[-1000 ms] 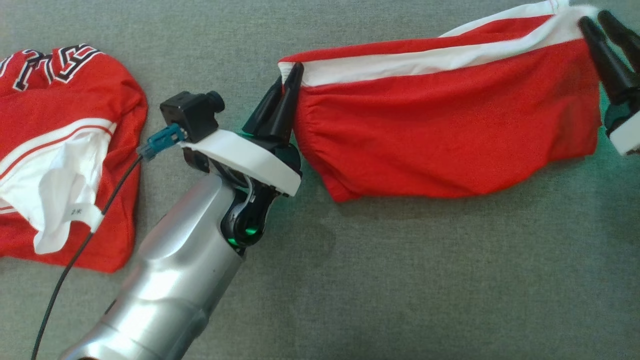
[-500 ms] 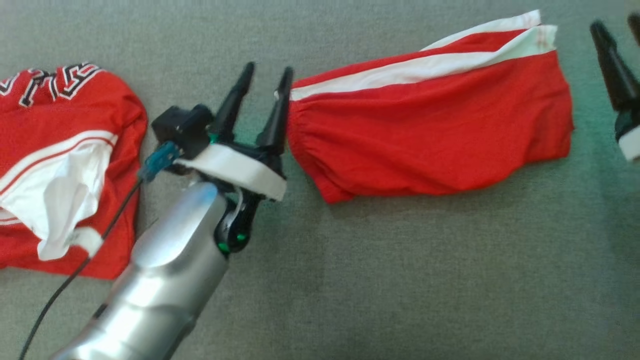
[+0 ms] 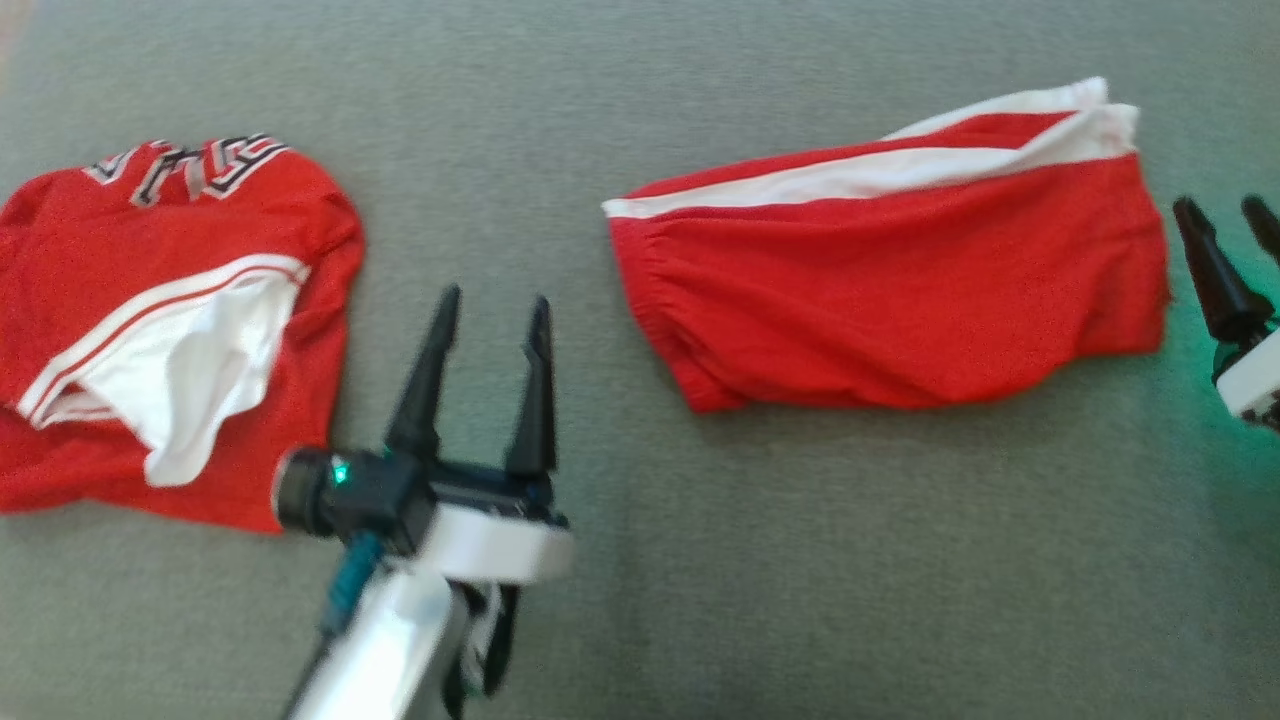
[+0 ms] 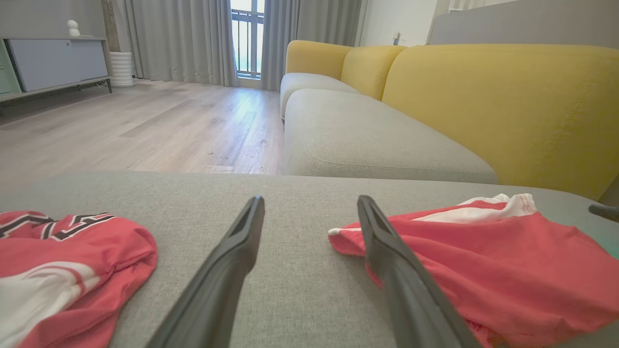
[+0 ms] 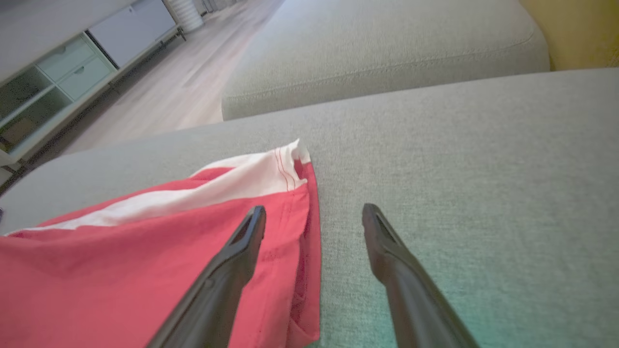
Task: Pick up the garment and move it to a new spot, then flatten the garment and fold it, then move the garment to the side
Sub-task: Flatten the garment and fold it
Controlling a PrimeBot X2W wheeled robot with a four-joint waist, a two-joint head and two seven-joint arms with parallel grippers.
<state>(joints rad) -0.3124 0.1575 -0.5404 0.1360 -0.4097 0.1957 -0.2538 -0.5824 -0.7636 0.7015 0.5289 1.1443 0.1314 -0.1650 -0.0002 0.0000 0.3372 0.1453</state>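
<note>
Two grippers, both empty.

Left gripper [image 3: 495,297]: fingers spread wide with nothing between them. It hangs over the bare grey cushion [image 3: 800,580], between the two garments and nearer than both, and touches neither. In the left wrist view its right finger overlaps the waistband end of the red shorts [image 3: 900,300], but the head view shows it clear of them, to their near left.

Right gripper [image 3: 1220,205]: fingers also wide apart, holding nothing. It sits just beside the right edge of the shorts, at the leg hem. The head view shows a narrow gap of cushion between them.

Red shorts: lying on the cushion right of centre and slightly wrinkled. The gathered waistband is to the left and a white side stripe runs along the far edge.

Red jersey [image 3: 150,330]: crumpled at the left, with white trim and white lining showing.

Writing: black block letters with a white outline [image 3: 190,165] run along the jersey's far edge. They are folded over and blurred, so not legible.
</note>
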